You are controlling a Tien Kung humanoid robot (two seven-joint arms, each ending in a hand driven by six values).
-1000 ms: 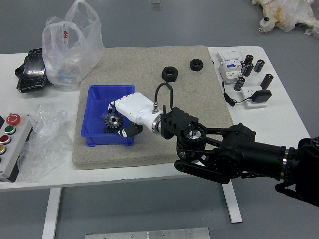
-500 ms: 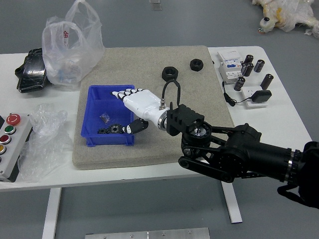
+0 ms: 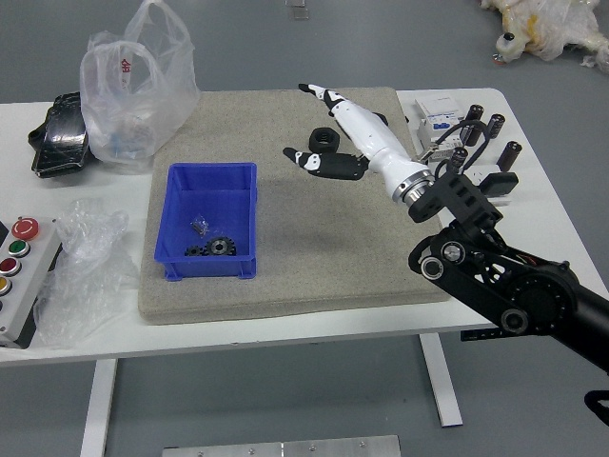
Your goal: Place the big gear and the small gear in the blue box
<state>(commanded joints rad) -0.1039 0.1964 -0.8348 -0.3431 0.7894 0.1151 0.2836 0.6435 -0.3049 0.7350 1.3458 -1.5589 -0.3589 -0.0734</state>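
Note:
My right hand (image 3: 304, 124) is over the back part of the beige mat, fingers extended and apart, holding nothing. Just beneath it lies a black ring-shaped piece (image 3: 324, 141), partly covered by the hand. The blue box (image 3: 167, 214) stands on the mat's left side. Inside, near its front wall, a dark gear (image 3: 221, 247) rests beside a smaller dark gear (image 3: 195, 251). A small clear wrapped item (image 3: 200, 226) lies behind them in the same box.
On the left are a plastic bag (image 3: 133, 95), a black packet (image 3: 63, 138), clear film (image 3: 86, 267) and a button panel (image 3: 24, 276). Black cylinders (image 3: 509, 155) and white devices (image 3: 440, 133) stand at the right. The mat (image 3: 324, 238) covers the middle.
My right hand has opened and moved away from the box, toward the back right. The larger gear, earlier upright at the fingers, now lies in the box.

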